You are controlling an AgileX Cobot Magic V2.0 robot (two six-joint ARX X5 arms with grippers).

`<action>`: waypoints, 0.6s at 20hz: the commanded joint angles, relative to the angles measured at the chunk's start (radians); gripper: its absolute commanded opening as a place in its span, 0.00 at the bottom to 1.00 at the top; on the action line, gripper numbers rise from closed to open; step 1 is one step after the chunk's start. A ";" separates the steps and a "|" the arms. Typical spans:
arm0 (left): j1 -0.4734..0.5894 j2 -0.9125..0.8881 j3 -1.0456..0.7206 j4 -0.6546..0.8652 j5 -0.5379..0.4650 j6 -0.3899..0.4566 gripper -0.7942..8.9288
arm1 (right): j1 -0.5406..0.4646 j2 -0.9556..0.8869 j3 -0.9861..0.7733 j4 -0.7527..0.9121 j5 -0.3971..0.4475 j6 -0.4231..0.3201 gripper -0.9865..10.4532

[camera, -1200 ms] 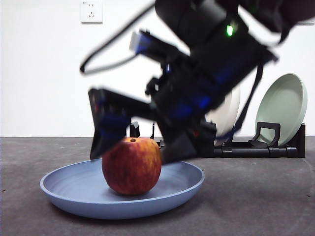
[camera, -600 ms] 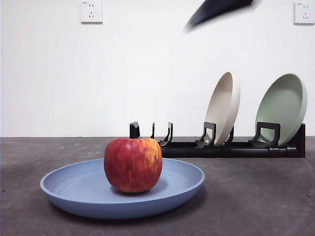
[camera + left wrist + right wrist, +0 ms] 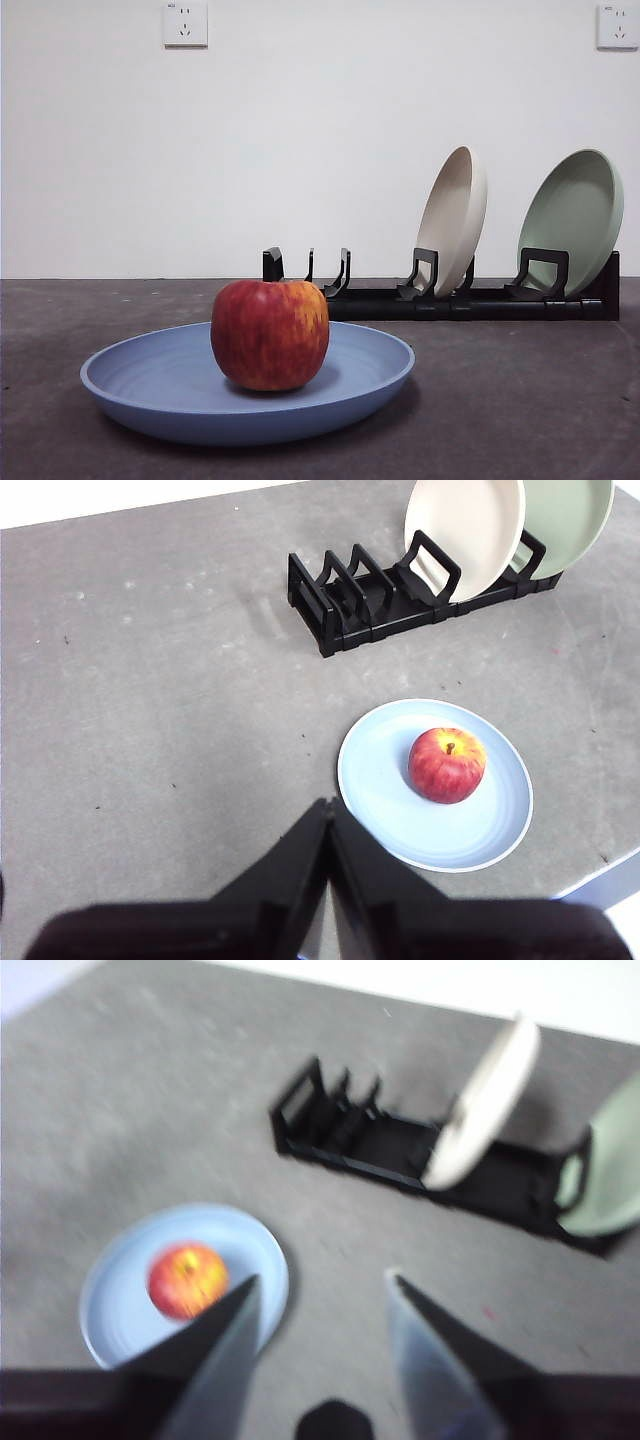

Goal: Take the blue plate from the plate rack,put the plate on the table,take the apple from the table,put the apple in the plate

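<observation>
The blue plate (image 3: pixel 150 390) lies flat on the grey table (image 3: pixel 520 400), and the red apple (image 3: pixel 270 334) sits in its middle. From above, the left wrist view shows the same apple (image 3: pixel 447 764) resting in the blue plate (image 3: pixel 380 790). The black plate rack (image 3: pixel 440 300) stands behind. My left gripper (image 3: pixel 328 815) hangs high above the table, shut and empty. My right gripper (image 3: pixel 320 1290) is open, also high up and empty, with the apple (image 3: pixel 187 1279) and blue plate (image 3: pixel 115 1310) below it in a blurred view.
A beige plate (image 3: pixel 455 218) and a pale green plate (image 3: pixel 572 218) lean in the rack's right-hand slots; the left slots (image 3: pixel 330 275) hold nothing. Two wall sockets (image 3: pixel 185 23) sit on the white wall. The table's edge (image 3: pixel 600 885) runs near the blue plate.
The arm that hung over the apple one second ago has lifted away and left the front view. The apple stays in the plate.
</observation>
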 commanded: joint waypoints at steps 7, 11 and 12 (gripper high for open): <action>0.003 0.010 -0.003 0.004 -0.005 0.005 0.08 | 0.002 -0.004 0.069 -0.319 0.003 -0.003 0.09; 0.063 0.039 -0.004 0.004 -0.004 0.005 0.08 | 0.002 -0.003 0.074 -0.320 0.004 -0.003 0.09; 0.106 0.059 -0.004 0.004 -0.004 0.005 0.08 | 0.002 -0.003 0.074 -0.320 0.004 -0.003 0.09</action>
